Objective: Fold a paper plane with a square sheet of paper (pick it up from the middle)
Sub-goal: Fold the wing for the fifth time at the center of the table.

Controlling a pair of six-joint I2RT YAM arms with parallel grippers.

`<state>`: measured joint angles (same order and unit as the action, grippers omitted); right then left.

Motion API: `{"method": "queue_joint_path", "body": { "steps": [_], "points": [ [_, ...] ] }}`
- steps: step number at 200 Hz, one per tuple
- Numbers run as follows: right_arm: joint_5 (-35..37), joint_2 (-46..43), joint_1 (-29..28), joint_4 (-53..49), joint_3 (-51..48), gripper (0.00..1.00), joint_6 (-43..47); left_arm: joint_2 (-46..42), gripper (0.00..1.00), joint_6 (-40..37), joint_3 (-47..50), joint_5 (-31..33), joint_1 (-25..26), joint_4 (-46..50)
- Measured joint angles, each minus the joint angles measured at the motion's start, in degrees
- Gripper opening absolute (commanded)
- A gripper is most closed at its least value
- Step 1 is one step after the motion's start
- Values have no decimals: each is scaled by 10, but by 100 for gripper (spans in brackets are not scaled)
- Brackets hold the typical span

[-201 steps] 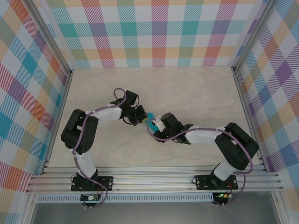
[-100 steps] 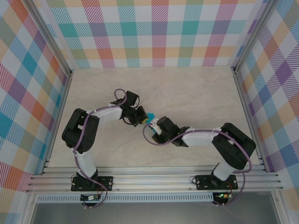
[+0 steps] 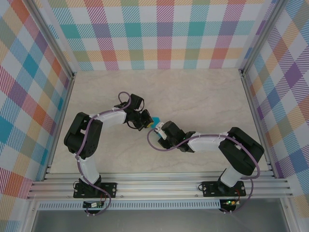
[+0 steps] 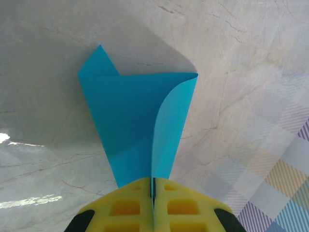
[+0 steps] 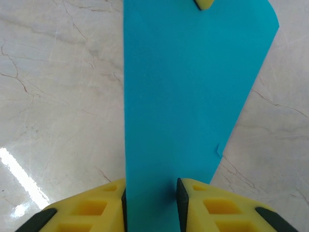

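Mid-way across the pale marbled counter (image 3: 203, 96), the two arms meet nose to nose, with a thin teal-blue paper sheet (image 3: 155, 120) between them above the surface. The left gripper (image 3: 146, 123) is clenched on it. In the left wrist view its yellow fingers (image 4: 128, 208) press together at the left gripper (image 4: 153, 186), pinching the narrow end of the teal-blue paper sheet (image 4: 130, 116). From there the sheet fans out as a folded wedge, with one flap curling over on the right and a small corner sticking up at the upper left. The right gripper (image 3: 158, 129) is partly open at the sheet on the other side. In the right wrist view the right gripper (image 5: 151, 193) has its fingers (image 5: 207, 208) partway apart, and the teal-blue paper sheet (image 5: 183, 87) shows across the gap between the pads. A small yellow tip (image 5: 205, 4) pokes in at the top edge there. Plaid walls (image 3: 164, 34) surround the counter.
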<state>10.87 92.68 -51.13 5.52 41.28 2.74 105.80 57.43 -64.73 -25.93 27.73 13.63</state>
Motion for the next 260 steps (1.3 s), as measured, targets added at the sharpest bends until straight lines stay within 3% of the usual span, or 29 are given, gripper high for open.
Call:
{"method": "queue_joint_path", "body": {
  "steps": [84,146,183,197,209,238,260],
  "points": [
    [-8,0,0,12,1,34,-24,0,0,0,0,0,0,0],
    [-9,0,0,16,1,16,-36,0,0,-1,0,-1,0,15],
    [-26,0,10,16,1,8,-42,0,27,-6,-1,1,0,27],
    [-44,0,19,16,1,6,-47,0,45,-14,-1,5,0,32],
    [-63,0,30,16,1,6,-52,0,48,-16,-3,13,0,41],
    [-123,0,55,17,1,4,-66,-18,69,-37,-4,44,0,69],
    [-162,0,72,23,0,4,-80,-53,72,-46,-4,72,0,89]
  ]
}}
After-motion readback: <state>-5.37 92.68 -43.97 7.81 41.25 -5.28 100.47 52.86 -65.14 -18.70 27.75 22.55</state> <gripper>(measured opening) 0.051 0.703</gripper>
